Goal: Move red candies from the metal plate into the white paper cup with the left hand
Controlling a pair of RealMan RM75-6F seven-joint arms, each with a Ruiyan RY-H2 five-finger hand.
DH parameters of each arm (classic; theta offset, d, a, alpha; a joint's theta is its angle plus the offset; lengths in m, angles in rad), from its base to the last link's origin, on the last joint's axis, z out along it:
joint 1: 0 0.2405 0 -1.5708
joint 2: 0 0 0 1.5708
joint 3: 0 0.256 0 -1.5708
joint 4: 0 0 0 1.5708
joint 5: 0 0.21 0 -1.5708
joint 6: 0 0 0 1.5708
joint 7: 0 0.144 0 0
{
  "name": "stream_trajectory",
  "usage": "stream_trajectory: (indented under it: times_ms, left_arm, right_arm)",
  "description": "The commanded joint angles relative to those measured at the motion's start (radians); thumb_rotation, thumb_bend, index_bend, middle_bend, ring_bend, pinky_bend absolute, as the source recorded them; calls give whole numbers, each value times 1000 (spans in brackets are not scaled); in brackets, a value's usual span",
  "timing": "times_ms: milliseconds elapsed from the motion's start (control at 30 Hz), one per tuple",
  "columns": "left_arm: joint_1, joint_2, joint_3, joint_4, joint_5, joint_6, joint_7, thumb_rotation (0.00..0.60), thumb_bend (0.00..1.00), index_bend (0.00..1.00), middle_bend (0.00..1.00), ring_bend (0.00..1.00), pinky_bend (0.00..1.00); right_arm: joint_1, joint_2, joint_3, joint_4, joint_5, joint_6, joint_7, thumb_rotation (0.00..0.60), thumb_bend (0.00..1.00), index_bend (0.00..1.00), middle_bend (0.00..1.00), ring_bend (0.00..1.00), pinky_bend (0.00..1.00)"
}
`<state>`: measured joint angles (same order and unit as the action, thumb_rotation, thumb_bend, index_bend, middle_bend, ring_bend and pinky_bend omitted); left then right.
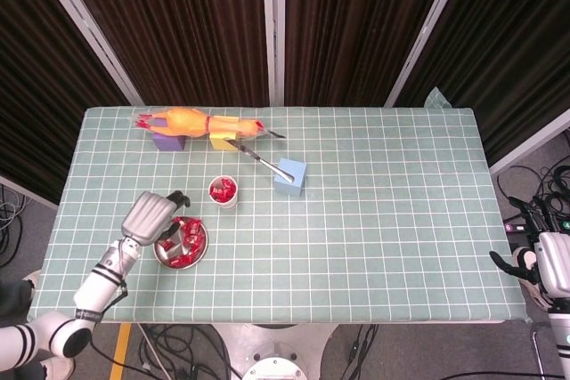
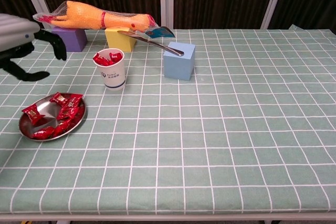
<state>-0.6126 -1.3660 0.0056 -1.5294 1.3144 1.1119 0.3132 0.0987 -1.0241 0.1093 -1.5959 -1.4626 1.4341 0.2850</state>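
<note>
The metal plate (image 1: 158, 254) (image 2: 24, 123) lies near the table's front left and holds several red candies (image 1: 185, 239) (image 2: 59, 107). Behind it to the right stands the white paper cup (image 1: 223, 192) (image 2: 110, 72), with red candies showing at its rim. My left hand (image 1: 153, 215) (image 2: 25, 44) hovers above the plate's left side, fingers apart, holding nothing. My right hand (image 1: 527, 261) is held off the table's right end, higher than the tabletop; how its fingers lie is unclear.
A blue cube (image 1: 290, 176) (image 2: 179, 60) stands right of the cup with a metal knife (image 1: 254, 155) (image 2: 157, 42) resting on it. A rubber chicken (image 1: 200, 122) (image 2: 97, 19) lies across a purple block (image 2: 69, 38) and a yellow block (image 2: 120, 39) at the back left.
</note>
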Motion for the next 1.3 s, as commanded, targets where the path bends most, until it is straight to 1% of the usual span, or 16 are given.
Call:
stream_trajectory:
  times_ms: [33, 133, 233, 500, 633, 733, 1167, 1300]
  left_arm:
    - [16, -20, 37, 29, 31, -8, 34, 600, 363, 429, 454, 901, 1000]
    - [24, -47, 62, 63, 39, -32, 73, 600, 363, 435, 454, 901, 1000]
    - [26, -72, 72, 99, 40, -58, 97, 600, 363, 439, 454, 901, 1000]
    - [43, -102, 65, 151, 36, -58, 141, 600, 361, 439, 454, 901, 1000]
    - [61, -114, 70, 165, 45, -44, 155, 600, 330, 449, 463, 901, 1000]
    - [71, -123, 70, 178, 48, -42, 154, 600, 314, 458, 470, 901, 1000]
    - [85, -164, 56, 261, 49, -63, 153, 600, 313, 483, 492, 903, 1000]
    - [92, -178, 55, 284, 53, -61, 157, 600, 313, 512, 519, 903, 1000]
  right_arm:
    - [-2, 2, -1, -3, -1, 5, -2, 600, 118, 119, 180, 47, 371]
    - [-4, 3, -2, -5, -1, 7, -2, 600, 117, 119, 180, 47, 371]
    - [-4, 2, -3, -6, 0, 6, -3, 600, 118, 119, 180, 47, 371]
    - [-5, 6, -2, -11, 0, 10, -8, 600, 117, 119, 180, 47, 372]
    - [-4, 7, -3, -15, 1, 8, -11, 600, 117, 119, 180, 47, 372]
    - [-3, 7, -3, -17, 0, 8, -14, 600, 118, 119, 180, 47, 371]
    - [-5, 13, -3, -30, 1, 13, -25, 600, 118, 119, 180, 47, 372]
    - [-7, 14, -4, -33, -1, 16, -27, 600, 118, 119, 180, 47, 372]
